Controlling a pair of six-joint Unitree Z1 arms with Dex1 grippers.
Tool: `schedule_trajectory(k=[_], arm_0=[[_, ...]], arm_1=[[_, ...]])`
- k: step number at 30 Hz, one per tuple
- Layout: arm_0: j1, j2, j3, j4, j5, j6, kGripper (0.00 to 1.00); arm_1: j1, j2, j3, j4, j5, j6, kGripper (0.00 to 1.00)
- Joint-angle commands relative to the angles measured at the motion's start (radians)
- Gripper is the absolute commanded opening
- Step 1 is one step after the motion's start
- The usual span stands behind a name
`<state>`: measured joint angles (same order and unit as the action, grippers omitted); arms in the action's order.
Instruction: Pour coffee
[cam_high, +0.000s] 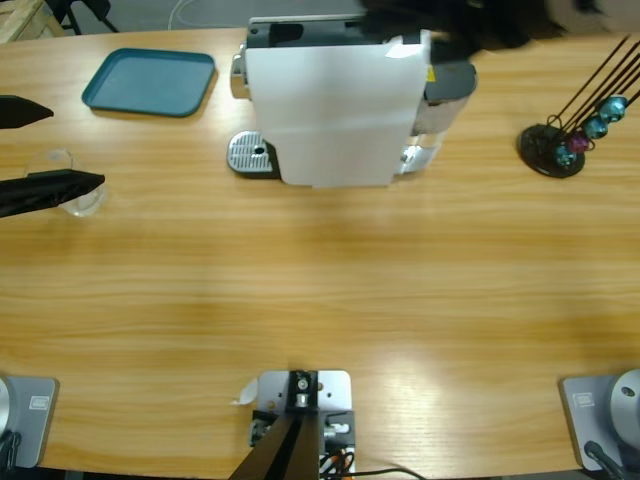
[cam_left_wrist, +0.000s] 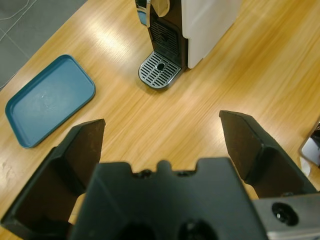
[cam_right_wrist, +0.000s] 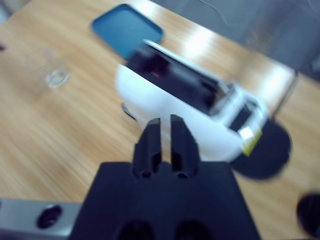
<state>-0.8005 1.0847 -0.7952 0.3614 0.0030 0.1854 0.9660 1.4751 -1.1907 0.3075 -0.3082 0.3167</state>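
At the far middle of the table (cam_high: 320, 290) we see a white machine (cam_high: 330, 100), its round metal drip grate (cam_high: 250, 153) jutting out on its left. A teal tray (cam_high: 150, 80) lies flat at the far left, well apart from the machine. At the far right stands a black capsule rack (cam_high: 550, 150) with a few coloured capsules (cam_high: 598, 118) on its wires.

The left gripper (cam_high: 75, 146) comes in from the left edge, its jaws released and spread wide with nothing between them. Its wrist view looks past the two jaws at the tray and the grate. A small clear glass (cam_high: 85, 200) stands upright on the table at the left. In the high view the nearer jaw lies across it, and we cannot tell whether they touch. The glass holds no coffee, as it looks clear in both views that show it.

The right gripper (cam_right_wrist: 165, 120) hangs above the machine and looks down on its top, jaws clenched together on nothing. Its wrist view shows the tray and the glass beyond the machine.
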Motion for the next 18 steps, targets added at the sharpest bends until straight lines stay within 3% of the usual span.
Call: schedule_trajectory(k=[1,4,8,18], arm_0=[[0.000,-0.027,0.042,-0.015,0.001,-0.014,1.000],[-0.001,-0.033,0.042,-0.015,0.001,-0.016,1.000],[0.000,-0.037,0.039,-0.014,0.002,-0.018,1.000],[-0.001,-0.105,0.052,-0.068,0.074,-0.106,0.998]], arm_1=[[-0.019,-0.127,0.116,-0.093,-0.172,0.227,0.000],[-0.117,-0.036,0.065,-0.218,-0.133,0.298,0.000],[-0.157,0.121,-0.018,-0.270,-0.085,0.340,0.000],[-0.098,0.166,-0.021,-0.388,0.061,0.364,0.000]])
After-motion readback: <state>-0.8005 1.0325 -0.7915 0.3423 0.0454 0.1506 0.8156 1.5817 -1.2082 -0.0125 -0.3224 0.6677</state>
